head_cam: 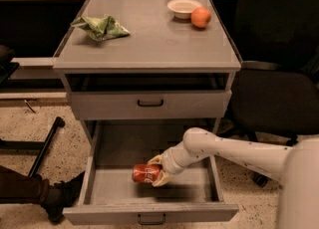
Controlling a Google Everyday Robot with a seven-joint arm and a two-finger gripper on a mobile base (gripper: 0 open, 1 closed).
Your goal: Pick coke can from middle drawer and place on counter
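Coke can (pixel 145 173) in claw (pixel 158 171) (inside drawer (pixel 99 214))

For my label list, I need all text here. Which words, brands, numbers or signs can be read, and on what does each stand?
The coke can, in the open middle drawer at the tool: white script, too blurred to read.
The green bag on the counter: no text legible.
Nothing else shows lettering.

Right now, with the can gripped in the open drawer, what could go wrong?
The gripper holds the coke can sideways by one end; it may slip out.
Lifting out of the middle drawer, the arm could strike the closed drawer above.
The orange on the counter could roll if bumped.
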